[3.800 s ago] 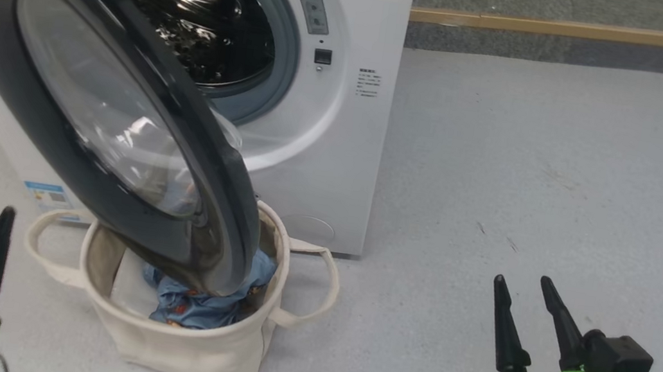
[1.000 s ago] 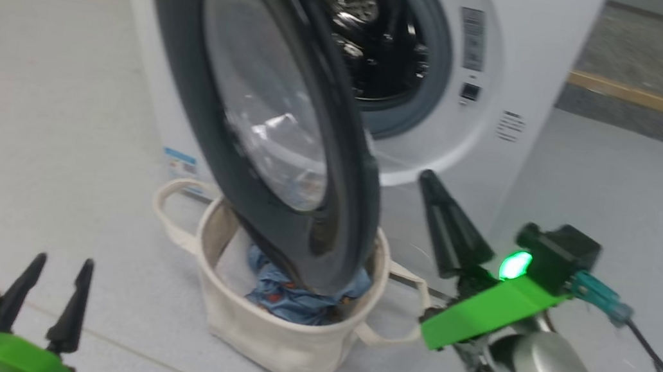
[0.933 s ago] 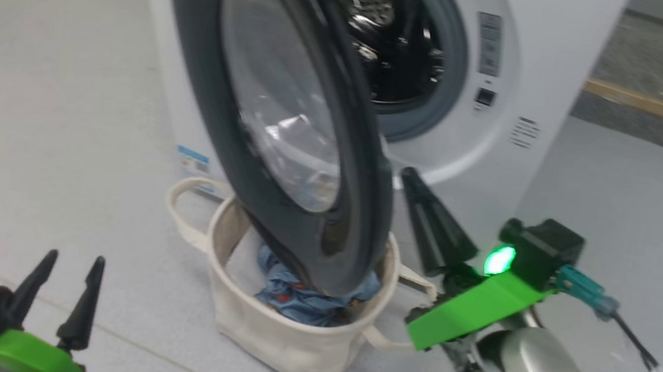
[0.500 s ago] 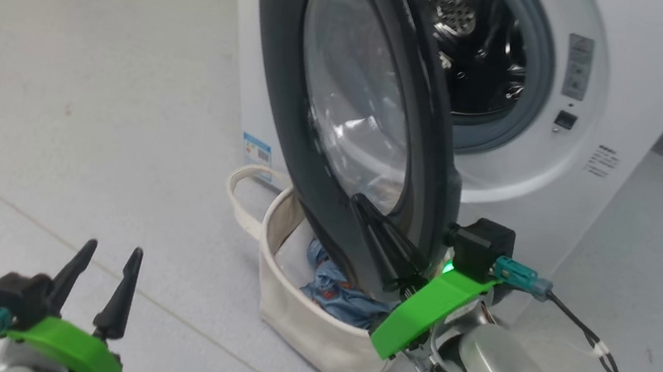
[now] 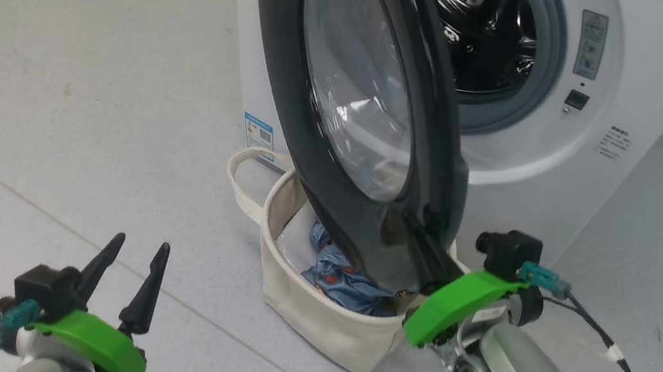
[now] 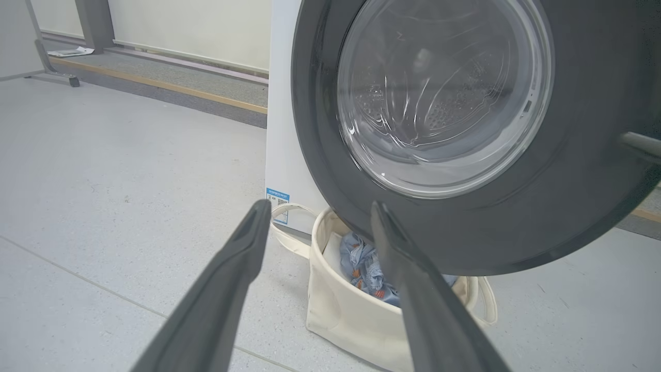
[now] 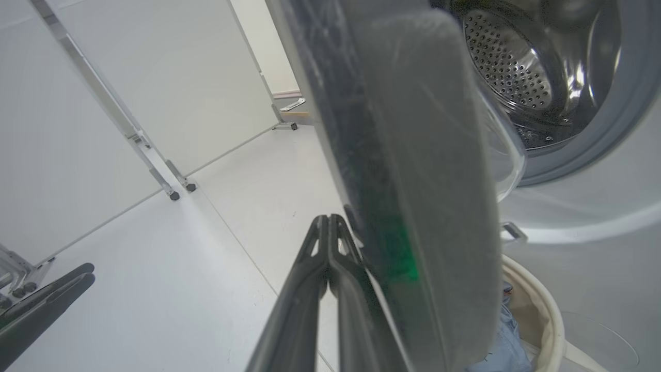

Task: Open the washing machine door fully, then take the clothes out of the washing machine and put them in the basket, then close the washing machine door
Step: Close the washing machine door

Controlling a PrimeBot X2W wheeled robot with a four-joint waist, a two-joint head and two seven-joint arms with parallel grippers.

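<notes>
The washing machine [image 5: 566, 180] stands white at the upper right, its steel drum [image 7: 506, 77] showing through the porthole. The washing machine door [image 5: 290, 109], black-rimmed with a clear glass bowl, hangs partly open over the basket [image 5: 324, 328]. The blue printed clothes [image 5: 338, 278] lie inside the basket. My right gripper [image 5: 414, 222] is shut, and its fingers lie against the outer face of the door's lower rim [image 7: 413, 155]. My left gripper [image 5: 137, 249] is open and empty over the floor at the lower left, pointing toward the basket [image 6: 351, 320].
A white sheet [image 5: 299, 233] lines the basket beside the clothes. The basket's loop handle [image 5: 241, 180] sticks out to the left. White partition panels on metal feet [image 7: 170, 186] stand left of the machine. My right wrist's cable [image 5: 623, 370] trails over the grey floor.
The head camera has swung, shifting the whole picture. My shut right gripper has moved from beside the door's edge round onto the outer face of its lower rim. The left gripper stays open.
</notes>
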